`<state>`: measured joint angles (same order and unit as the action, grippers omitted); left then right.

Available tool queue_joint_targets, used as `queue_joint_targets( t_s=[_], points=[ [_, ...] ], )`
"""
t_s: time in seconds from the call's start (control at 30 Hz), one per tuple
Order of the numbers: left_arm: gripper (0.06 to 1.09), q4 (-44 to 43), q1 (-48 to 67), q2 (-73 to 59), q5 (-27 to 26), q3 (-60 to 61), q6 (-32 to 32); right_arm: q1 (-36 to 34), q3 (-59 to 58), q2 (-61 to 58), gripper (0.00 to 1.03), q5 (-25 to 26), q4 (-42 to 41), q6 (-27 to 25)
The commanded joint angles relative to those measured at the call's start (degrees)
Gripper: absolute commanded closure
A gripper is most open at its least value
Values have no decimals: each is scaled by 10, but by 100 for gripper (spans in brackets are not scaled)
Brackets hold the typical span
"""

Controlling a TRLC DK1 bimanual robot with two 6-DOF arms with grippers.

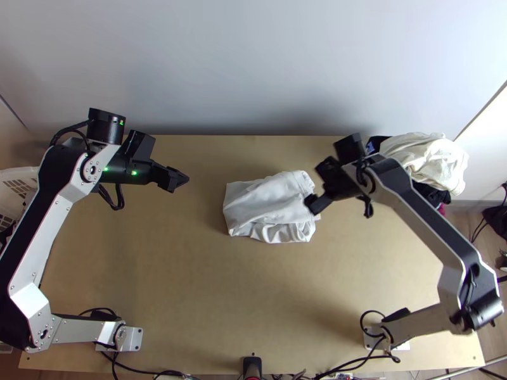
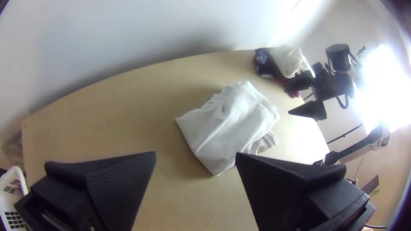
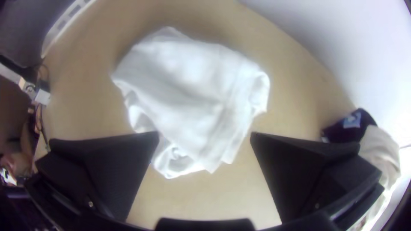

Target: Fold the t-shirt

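Seeing the t-shirt (image 1: 269, 202) lying rumpled on the table (image 1: 196, 285) in the top view, I'm holding my left claw (image 2: 196, 156) wide in its wrist view and my right claw (image 3: 205, 136) wide in its own, where a shallow pinch could be dragging just the uppermost layer askew

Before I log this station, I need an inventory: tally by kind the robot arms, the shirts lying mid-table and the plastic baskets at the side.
Robot arms: 2 (left arm, right arm)
Shirts mid-table: 1 (white t-shirt)
Plastic baskets: 1 (white basket)
Total: 4
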<state>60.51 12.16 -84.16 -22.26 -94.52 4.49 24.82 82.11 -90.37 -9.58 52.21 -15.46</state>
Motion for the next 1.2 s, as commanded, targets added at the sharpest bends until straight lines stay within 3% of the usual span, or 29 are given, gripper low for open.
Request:
queue_joint_targets(
  t_s=[0.0, 0.23, 0.5, 0.87, 1.17],
  points=[
    [18, 7, 0, 8, 0, -3, -3, 140, -2, 40, 3, 35, -10, -47],
    [18, 18, -14, 39, 3, 15, -5, 261, -172, 87, 3, 135, -204, -186],
    [18, 25, -39, 87, 4, 56, -5, 298, -251, 85, 3, 137, -292, -207],
    [18, 40, -62, 111, 5, 65, -5, 279, -352, 44, 3, 158, -475, -307],
    [18, 39, -63, 106, 5, 68, -5, 268, -375, -13, 3, 178, -558, -319]
  ],
)
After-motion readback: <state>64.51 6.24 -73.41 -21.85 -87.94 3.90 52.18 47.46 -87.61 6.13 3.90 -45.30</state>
